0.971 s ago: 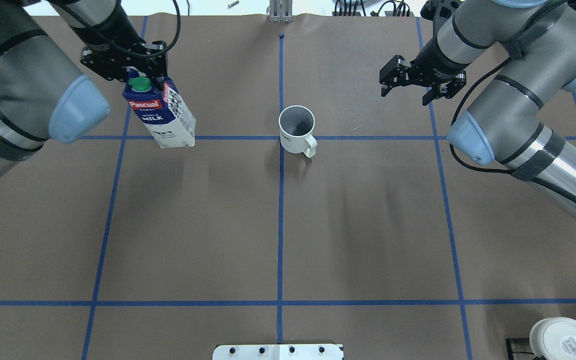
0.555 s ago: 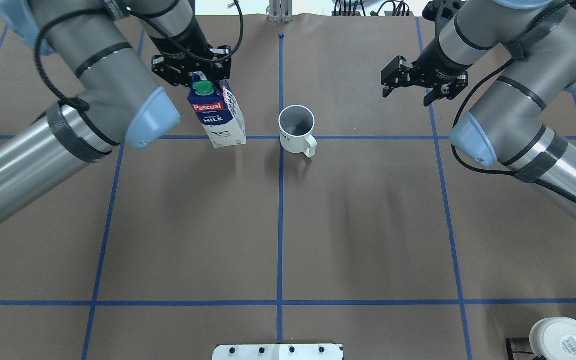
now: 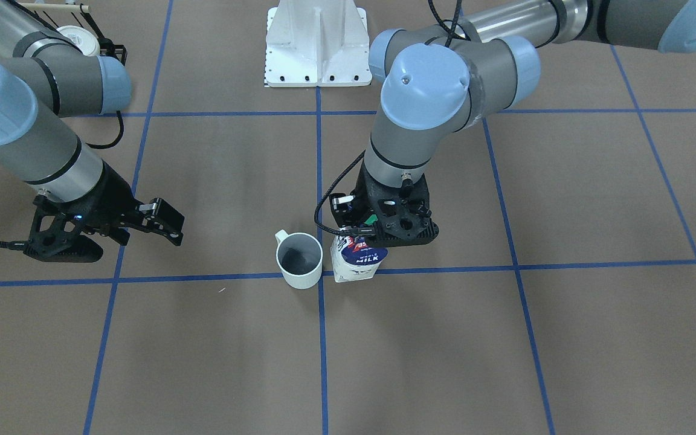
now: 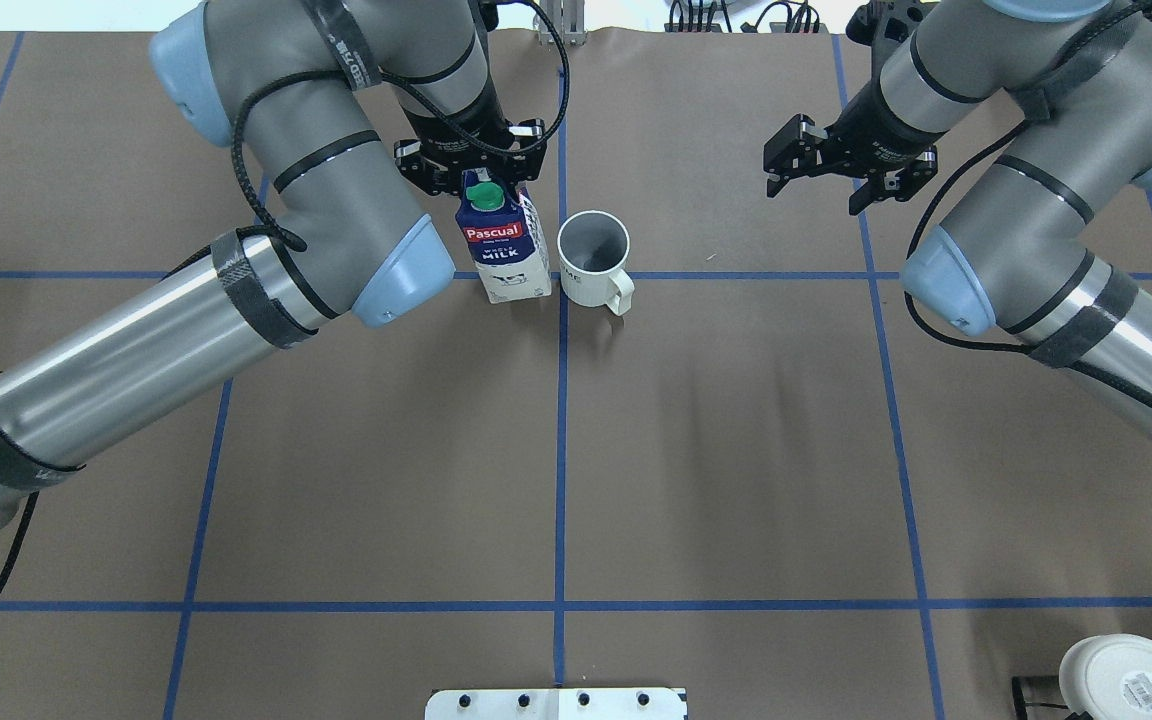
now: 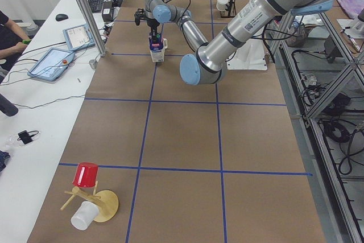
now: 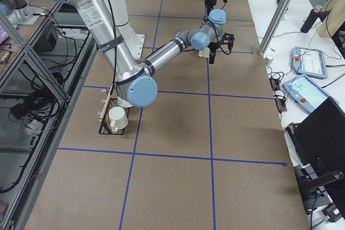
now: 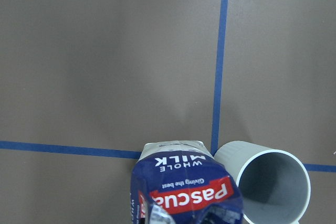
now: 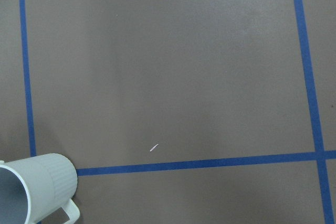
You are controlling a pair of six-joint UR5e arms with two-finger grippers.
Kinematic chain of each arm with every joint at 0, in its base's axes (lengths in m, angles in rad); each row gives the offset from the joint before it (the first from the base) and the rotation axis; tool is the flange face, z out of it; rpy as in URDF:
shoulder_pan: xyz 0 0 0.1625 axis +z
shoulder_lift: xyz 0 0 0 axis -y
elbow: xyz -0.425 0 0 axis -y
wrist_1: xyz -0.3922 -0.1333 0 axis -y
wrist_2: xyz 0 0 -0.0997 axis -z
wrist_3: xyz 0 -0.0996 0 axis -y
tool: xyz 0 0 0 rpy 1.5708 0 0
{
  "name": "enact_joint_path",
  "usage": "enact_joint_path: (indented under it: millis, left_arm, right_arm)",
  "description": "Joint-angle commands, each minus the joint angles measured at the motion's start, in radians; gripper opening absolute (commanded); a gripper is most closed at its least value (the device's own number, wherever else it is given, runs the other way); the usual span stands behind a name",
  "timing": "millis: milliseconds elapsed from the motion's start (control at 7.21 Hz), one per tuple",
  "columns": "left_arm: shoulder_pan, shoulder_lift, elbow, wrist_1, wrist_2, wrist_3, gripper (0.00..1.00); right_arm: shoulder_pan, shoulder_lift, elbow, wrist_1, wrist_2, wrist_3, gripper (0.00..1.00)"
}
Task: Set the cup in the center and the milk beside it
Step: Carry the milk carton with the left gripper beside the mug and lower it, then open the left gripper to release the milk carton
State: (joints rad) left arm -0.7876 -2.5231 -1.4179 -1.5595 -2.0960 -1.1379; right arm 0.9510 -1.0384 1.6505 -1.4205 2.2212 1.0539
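The cup (image 4: 593, 258), a small white mug with a dark grey inside, stands upright at the crossing of the blue tape lines, its handle toward the robot. It also shows in the front view (image 3: 299, 260) and both wrist views (image 7: 270, 182) (image 8: 31, 192). The milk (image 4: 506, 250), a white and dark-blue carton with a green cap, is upright close to the cup's left side, its base at the table; a narrow gap shows between them (image 3: 357, 264). My left gripper (image 4: 481, 185) is shut on the carton's top. My right gripper (image 4: 813, 195) is open and empty, well right of the cup.
A white cup with a label on its base (image 4: 1126, 680) sits on a rack at the near right corner. The robot's white base plate (image 4: 556, 703) is at the near edge. A wooden rack with a red cup (image 5: 85, 174) stands at the table's left end.
My left arm has carried the milk to the right, from the left grid column to right beside the cup. The right gripper and the cup have stayed in place.
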Motion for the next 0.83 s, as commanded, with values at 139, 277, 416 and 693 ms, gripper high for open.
enact_joint_path:
  millis: [139, 277, 416, 693]
  left_arm:
    - [0.018, -0.002, 0.011, -0.031, 0.029, -0.013, 0.97]
    - [0.019, 0.004, -0.004, -0.043, 0.034, 0.000, 0.98]
    - [0.018, 0.004, -0.018, -0.039, 0.039, 0.001, 0.98]
    - [-0.011, 0.129, -0.173, -0.024, 0.080, 0.076, 0.98]
  right_arm:
    - [0.000, -0.003, 0.014, 0.000, -0.014, -0.002, 1.00]
    - [0.003, -0.011, 0.031, -0.002, -0.003, -0.008, 1.00]
    - [0.011, -0.014, 0.047, -0.002, -0.003, -0.008, 1.00]
    - [0.035, -0.043, 0.067, 0.014, -0.011, -0.014, 1.00]
